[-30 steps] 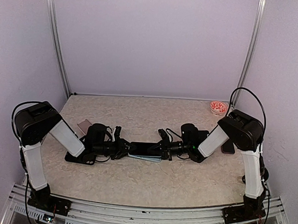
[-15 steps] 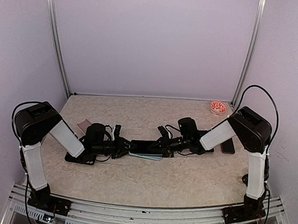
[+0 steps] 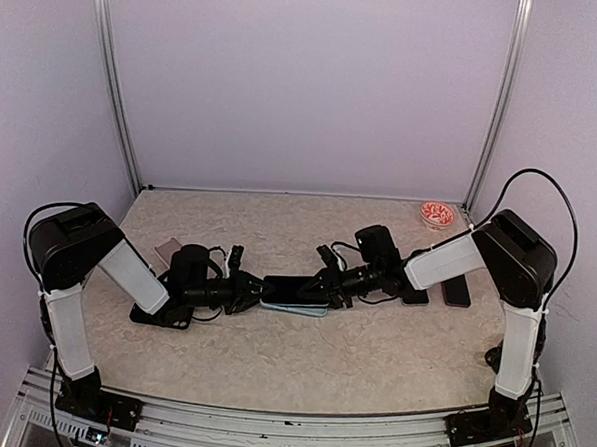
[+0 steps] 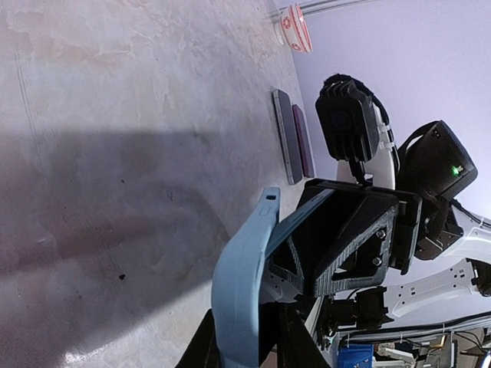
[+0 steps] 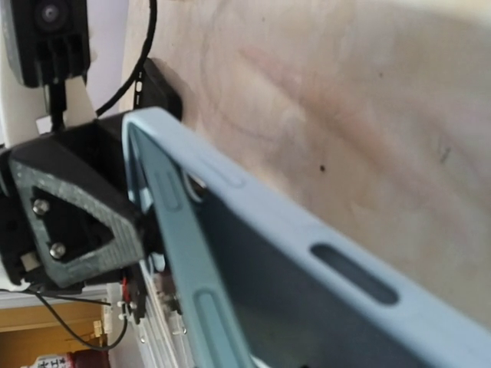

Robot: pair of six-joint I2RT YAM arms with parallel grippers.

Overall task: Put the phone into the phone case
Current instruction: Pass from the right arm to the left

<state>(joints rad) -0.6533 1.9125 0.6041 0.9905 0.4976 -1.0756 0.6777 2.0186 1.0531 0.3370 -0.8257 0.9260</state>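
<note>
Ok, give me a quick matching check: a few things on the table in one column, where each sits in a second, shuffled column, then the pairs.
1. phone case
2. red-and-white dish
3. pink flat device
4. two dark phones

A. flat on the table beside the right arm
B. far right corner
C. mid-table, clamped in the left gripper
D. flat on the table beyond the left arm

Pairs: 1-C, 2-B, 3-D, 4-A.
</note>
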